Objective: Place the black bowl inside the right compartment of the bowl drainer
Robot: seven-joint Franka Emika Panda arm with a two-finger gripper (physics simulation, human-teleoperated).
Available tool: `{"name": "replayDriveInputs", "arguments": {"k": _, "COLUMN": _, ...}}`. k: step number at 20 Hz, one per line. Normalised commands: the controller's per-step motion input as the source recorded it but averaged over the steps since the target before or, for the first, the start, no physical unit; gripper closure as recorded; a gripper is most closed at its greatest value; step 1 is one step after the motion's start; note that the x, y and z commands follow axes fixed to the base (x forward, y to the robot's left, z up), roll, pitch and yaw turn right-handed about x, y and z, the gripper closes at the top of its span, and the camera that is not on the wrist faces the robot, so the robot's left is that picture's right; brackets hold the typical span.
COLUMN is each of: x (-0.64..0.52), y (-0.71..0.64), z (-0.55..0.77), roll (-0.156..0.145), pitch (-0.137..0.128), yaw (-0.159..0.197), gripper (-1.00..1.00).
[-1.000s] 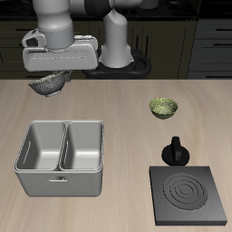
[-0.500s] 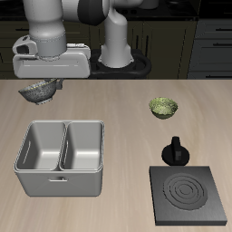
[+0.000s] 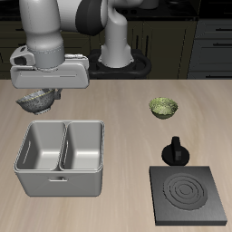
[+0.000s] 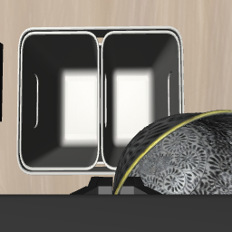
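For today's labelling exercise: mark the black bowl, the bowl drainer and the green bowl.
black bowl (image 3: 36, 101), exterior view, its patterned side.
bowl drainer (image 3: 62, 146), exterior view, the divider between its wells.
green bowl (image 3: 163, 109), exterior view, its inside.

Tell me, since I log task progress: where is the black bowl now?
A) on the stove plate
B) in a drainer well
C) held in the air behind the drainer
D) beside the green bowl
C: the gripper holds the black bowl above the table, behind the bowl drainer, whose wells are both empty.
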Motion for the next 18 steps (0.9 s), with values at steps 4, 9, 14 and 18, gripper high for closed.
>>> {"name": "replayDriveInputs", "arguments": {"k": 4, "x": 0.17, "y": 0.11, "z": -0.36, "roll": 0.022, "pitch": 0.044, "yaw": 0.012, "gripper": 1.00}}
{"name": "replayDriveInputs", "arguments": {"k": 9, "x": 0.07, "y": 0.09, "z": -0.33, "roll": 0.019, "pitch": 0.039, "yaw": -0.005, "gripper": 1.00}}
{"name": "replayDriveInputs", "arguments": {"k": 14, "x": 0.03, "y": 0.03, "z": -0.24, "roll": -0.003, "pitch": 0.029, "yaw": -0.001, "gripper": 1.00}}
{"name": "replayDriveInputs", "arguments": {"k": 18, "x": -0.02, "y": -0.02, "z": -0.10, "roll": -0.003, "pitch": 0.010, "yaw": -0.011, "gripper": 1.00}}
